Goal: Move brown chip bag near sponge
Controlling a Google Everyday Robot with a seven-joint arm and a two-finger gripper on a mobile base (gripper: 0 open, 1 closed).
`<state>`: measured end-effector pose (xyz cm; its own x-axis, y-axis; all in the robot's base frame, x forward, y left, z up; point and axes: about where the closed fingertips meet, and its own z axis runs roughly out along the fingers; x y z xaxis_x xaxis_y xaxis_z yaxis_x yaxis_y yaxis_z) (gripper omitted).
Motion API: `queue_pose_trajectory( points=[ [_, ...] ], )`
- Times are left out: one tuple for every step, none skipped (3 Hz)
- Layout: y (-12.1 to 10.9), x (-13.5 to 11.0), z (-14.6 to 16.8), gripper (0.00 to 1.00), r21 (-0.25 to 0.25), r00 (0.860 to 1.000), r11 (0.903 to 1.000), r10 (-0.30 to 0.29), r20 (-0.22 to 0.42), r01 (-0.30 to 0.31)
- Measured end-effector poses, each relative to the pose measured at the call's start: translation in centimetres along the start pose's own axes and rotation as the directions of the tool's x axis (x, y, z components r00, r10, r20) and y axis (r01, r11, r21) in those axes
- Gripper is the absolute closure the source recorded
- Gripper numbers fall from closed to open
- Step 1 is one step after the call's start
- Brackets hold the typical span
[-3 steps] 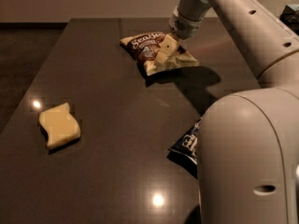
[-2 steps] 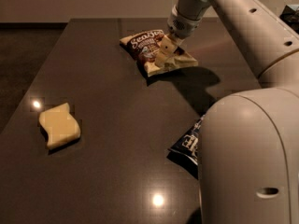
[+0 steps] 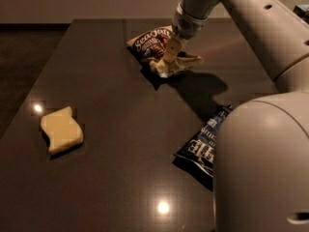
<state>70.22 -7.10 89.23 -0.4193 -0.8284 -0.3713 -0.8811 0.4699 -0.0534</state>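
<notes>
Here, one tool (image 3: 167, 63) grasping one brown chip bag (image 3: 150, 44) far back, one sponge (image 3: 61, 130), one blue bag (image 3: 203, 148).

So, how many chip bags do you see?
2. The brown chip bag is far back, under the claw; the blue chip bag is near right, partly behind the robot body, which may hide more.

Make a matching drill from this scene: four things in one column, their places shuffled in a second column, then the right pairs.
Column one
1. brown chip bag
2. sponge
3. dark blue chip bag
4. gripper

Column two
a. near left part of the table
b. down on the far bag
c. far side, crumpled
d. near right, partly hidden by the robot's body

Pairs: 1-c, 2-a, 3-d, 4-b
</notes>
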Motion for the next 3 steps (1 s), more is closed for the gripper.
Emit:
queue_pose_trajectory(
  points=[
    [1.9,-0.3,-1.2,1.0,-0.002,0.999,0.9989,-0.047,0.014,0.047],
    [5.4,-0.8,-2.6,1.0,-0.033,0.991,0.9909,-0.129,0.043,0.131],
    [10.0,-1.2,-4.0,1.0,-0.089,0.969,0.9661,-0.235,0.082,0.242]
  ],
)
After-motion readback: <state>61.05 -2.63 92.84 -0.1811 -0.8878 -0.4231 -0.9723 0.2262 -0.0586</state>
